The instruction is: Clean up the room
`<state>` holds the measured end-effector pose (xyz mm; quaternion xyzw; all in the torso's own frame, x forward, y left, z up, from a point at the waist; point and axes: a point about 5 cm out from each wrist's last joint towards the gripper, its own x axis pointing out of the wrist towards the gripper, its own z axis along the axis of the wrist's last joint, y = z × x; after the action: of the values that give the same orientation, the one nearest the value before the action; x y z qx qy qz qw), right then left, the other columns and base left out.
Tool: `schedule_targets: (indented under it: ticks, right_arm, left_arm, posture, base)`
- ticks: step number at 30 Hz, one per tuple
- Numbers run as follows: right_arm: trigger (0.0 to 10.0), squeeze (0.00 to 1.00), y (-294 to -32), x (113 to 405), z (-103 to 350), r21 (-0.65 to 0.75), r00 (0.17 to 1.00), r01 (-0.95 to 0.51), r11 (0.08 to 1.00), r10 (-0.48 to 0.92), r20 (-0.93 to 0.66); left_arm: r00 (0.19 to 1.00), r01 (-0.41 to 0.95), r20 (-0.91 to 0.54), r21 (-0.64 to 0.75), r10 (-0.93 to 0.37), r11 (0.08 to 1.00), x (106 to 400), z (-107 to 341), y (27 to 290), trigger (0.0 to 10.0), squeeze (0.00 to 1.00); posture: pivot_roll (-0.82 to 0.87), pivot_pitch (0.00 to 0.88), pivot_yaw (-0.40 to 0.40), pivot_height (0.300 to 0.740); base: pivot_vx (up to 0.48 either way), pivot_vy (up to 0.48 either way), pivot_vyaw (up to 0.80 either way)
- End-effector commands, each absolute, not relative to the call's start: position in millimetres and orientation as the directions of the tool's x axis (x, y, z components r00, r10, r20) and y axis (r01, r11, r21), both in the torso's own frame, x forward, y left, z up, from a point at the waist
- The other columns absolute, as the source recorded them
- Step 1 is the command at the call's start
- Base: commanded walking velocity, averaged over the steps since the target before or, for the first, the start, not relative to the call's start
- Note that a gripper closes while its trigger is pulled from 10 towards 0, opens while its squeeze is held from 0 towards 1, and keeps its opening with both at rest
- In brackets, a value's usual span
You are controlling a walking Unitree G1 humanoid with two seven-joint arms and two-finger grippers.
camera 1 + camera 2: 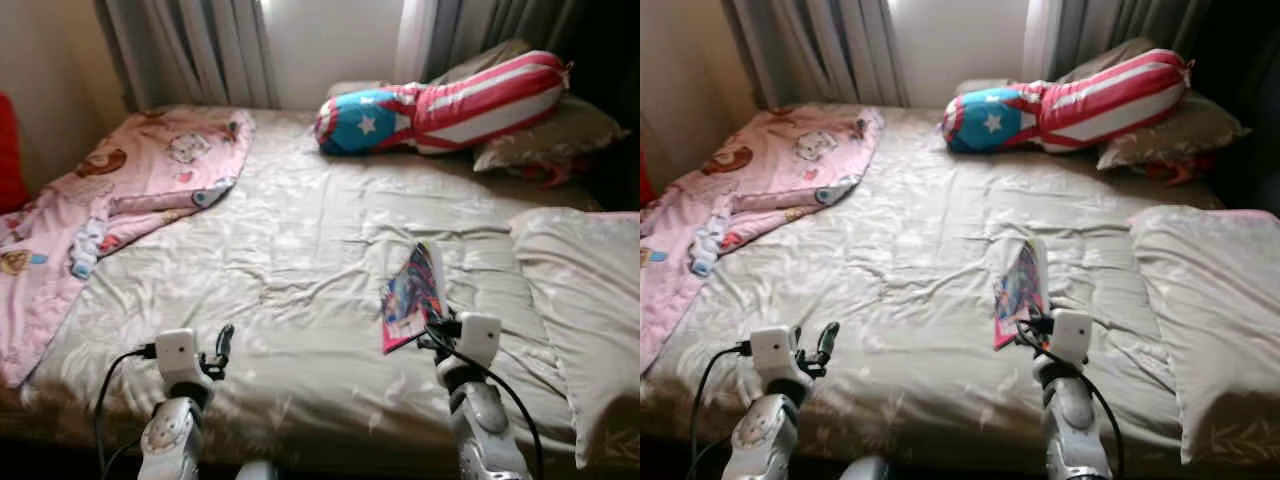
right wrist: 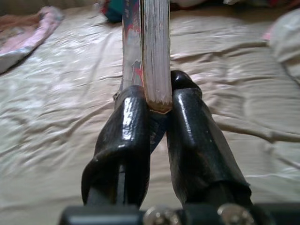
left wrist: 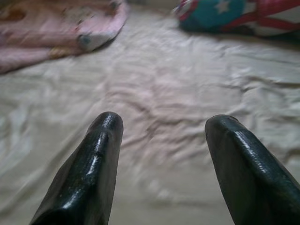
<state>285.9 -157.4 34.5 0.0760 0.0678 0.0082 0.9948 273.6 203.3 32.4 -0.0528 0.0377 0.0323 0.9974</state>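
Colourful book [image 2: 149, 56] clamped edge-up in right gripper [image 2: 159, 105] (left gripper [image 3: 161, 129] spread) above open bedsheet [image 1: 290, 260].

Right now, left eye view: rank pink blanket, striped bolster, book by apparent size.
1. Pink blanket
2. Striped bolster
3. Book, clamped in the right end effector; it sits nearer the camera, yet looks smallest.

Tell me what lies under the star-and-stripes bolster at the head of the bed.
The bolster rests on olive pillows and the beige sheet. Whatever is beneath its middle is covered.
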Motion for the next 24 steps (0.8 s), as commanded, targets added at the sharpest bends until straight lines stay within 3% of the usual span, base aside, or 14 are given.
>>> schedule_targets:
  ticks: [1, 7, 18, 22, 24]
  right_arm:
    - [10.0, 0.00, -163, 292, 47, 0.140, 0.997, 0.001, 0.990, 0.009, -0.073]
    - [10.0, 0.00, -162, 293, 47, 0.138, 0.997, -0.004, 0.990, 0.014, -0.075]
    - [10.0, 0.00, -154, 293, 29, 0.223, 0.966, -0.136, 0.965, 0.179, -0.185]
    - [10.0, 0.00, -154, 297, 21, 0.450, 0.944, -0.127, 0.884, 0.247, -0.220]
    - [10.0, 0.00, -155, 299, 21, 0.488, 0.944, -0.119, 0.864, 0.251, -0.215]
  left_arm:
    - [0.996, -0.060, -0.080, -0.119, 0.050, 0.991, 274, 32, 200, 10.0, 0.00]
    - [0.995, -0.062, -0.080, -0.115, 0.053, 0.991, 274, 33, 201, 10.0, 0.00]
    - [0.996, -0.051, -0.079, -0.111, 0.043, 0.992, 272, 34, 202, 10.0, 0.00]
    - [0.996, -0.035, -0.080, -0.096, 0.027, 0.995, 267, 33, 202, 10.0, 0.00]
    - [0.996, -0.033, -0.080, -0.090, 0.025, 0.995, 266, 33, 203, 10.0, 0.00]
  posture:
    - [-0.06, 0.000, 0.014, 0.651]
    - [-0.06, 0.000, 0.015, 0.651]
    - [-0.06, 0.000, 0.021, 0.651]
    - [-0.03, 0.000, 0.027, 0.651]
    - [-0.03, 0.000, 0.030, 0.651]
  base:
    - [0.345, 0.000, 0.00]
    - [0.338, 0.000, 0.00]
    - [0.000, 0.000, 0.00]
    - [0.000, 0.000, 0.00]
    - [0.000, 0.000, 0.00]
